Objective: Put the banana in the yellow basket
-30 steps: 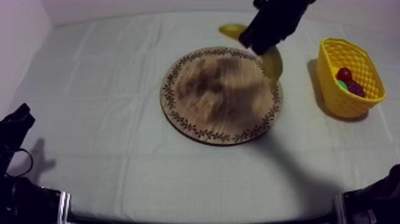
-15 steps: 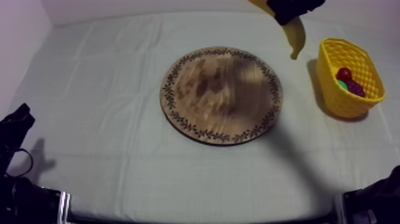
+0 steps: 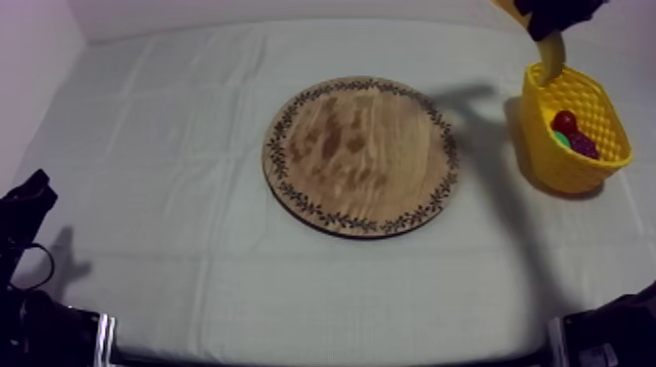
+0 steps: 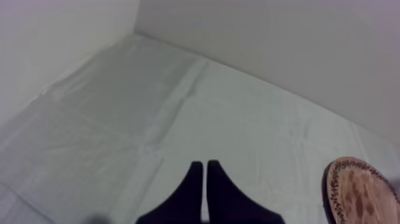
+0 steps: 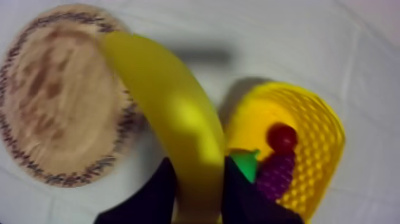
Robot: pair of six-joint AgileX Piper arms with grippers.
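Currently the R pincer (image 5: 199, 199) is clamped on the banana (image 5: 172, 113), w/ one black finger on each side of its lower end. The banana is up in the air, off the counter (image 3: 176, 146). In the top view its tip hangs at the far rim of the yellow basket (image 3: 566, 171), on the side twd the wooden board (image 3: 361, 156). In the R wrist view the banana's curve runs from over the board's patterned rim to beside the basket's edge.

The basket stands at the R side of the counter, near the board but apart from it. Contents: a small red fruit (image 3: 564, 121), a bunch of purple grapes (image 3: 586, 144) next to it, and a green piece (image 5: 245, 162) touching the grapes, kind unclear. All 3 lie close together on the basket floor.

The board lies flat mid-counter.

The L pincer (image 4: 205, 179) has its fingers together in a narrow wedge, nothing btwn them. It hovers over cloth w/ the board's rim off to one side.
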